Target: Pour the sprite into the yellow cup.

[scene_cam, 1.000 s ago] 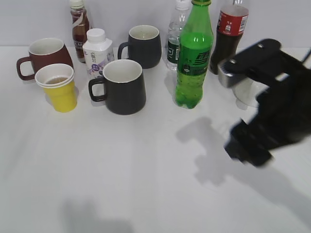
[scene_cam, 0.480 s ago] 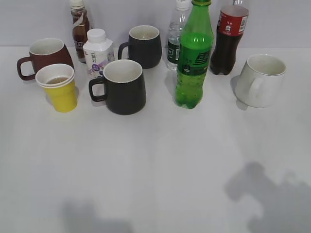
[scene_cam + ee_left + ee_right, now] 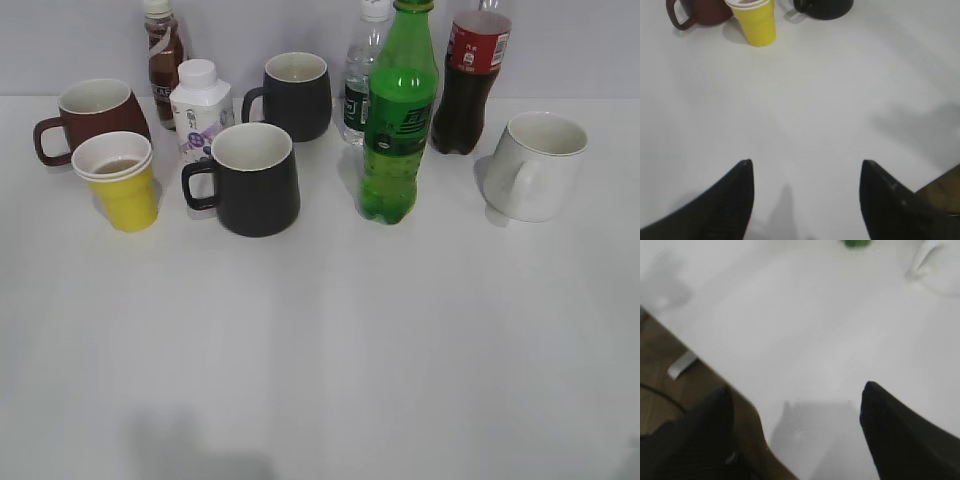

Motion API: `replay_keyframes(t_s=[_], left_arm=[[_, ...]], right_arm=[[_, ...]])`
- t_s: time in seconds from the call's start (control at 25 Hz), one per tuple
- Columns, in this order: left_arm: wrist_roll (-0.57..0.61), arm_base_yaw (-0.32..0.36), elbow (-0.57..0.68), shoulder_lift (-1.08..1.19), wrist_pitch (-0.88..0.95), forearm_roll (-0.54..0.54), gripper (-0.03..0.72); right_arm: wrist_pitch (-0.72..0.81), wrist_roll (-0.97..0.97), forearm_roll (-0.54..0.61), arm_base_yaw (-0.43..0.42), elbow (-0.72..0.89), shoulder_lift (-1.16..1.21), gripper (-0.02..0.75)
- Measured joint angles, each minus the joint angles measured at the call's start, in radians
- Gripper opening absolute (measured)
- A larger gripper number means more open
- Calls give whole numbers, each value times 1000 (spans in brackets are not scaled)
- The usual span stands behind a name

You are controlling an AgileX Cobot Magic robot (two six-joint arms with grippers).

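Observation:
The sprite (image 3: 400, 120) is a tall green bottle standing upright at the middle back of the white table; its base shows at the top of the right wrist view (image 3: 856, 243). The yellow cup (image 3: 122, 182) stands at the left with some liquid in it, and it also shows in the left wrist view (image 3: 757, 21). My left gripper (image 3: 805, 172) is open and empty, over the near table, far from the cup. My right gripper (image 3: 797, 395) is open and empty over the table's near edge. Neither gripper shows in the exterior view.
A dark red-brown mug (image 3: 90, 112) stands behind the yellow cup. Two black mugs (image 3: 252, 178) (image 3: 296, 95), a white milk bottle (image 3: 200, 108), a brown drink bottle (image 3: 163, 55), a water bottle (image 3: 362, 75), a cola bottle (image 3: 470, 80) and a white mug (image 3: 538, 165) stand along the back.
My right arm, which stood at the right in front of the white mug, has pulled back out of the exterior view; its shadow has slid almost out of view too.

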Motion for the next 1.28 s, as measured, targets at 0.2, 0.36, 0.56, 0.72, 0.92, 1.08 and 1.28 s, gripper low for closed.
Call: replay_keyframes(t_s=[0.2,0.36,0.56,0.72,0.92,1.08,1.28], left_arm=[[2,0,2,1,-6,-2,505],[3,0,2,1,-6,-2,505],[4,0,2,1,-6,-2,491],[4,0,2,1,-6,-2,475],[4,1,2,1,-6,-2,473],[4,84,2,0,-6,-5,457],[4,268,2,-32,-8,-10,447]], right_arm=[[-6,1,-9,0,0,-46,589],[-14,1,-11,0,1,-47,589],[-18,1,-11,0,4,-47,589],[-19,1,-11,0,4,-47,589],[-20,2,-11,0,5,-47,589],[-20,2,-11,-4,5,-47,589],[-20,2,-11,-194,5,-47,588]])
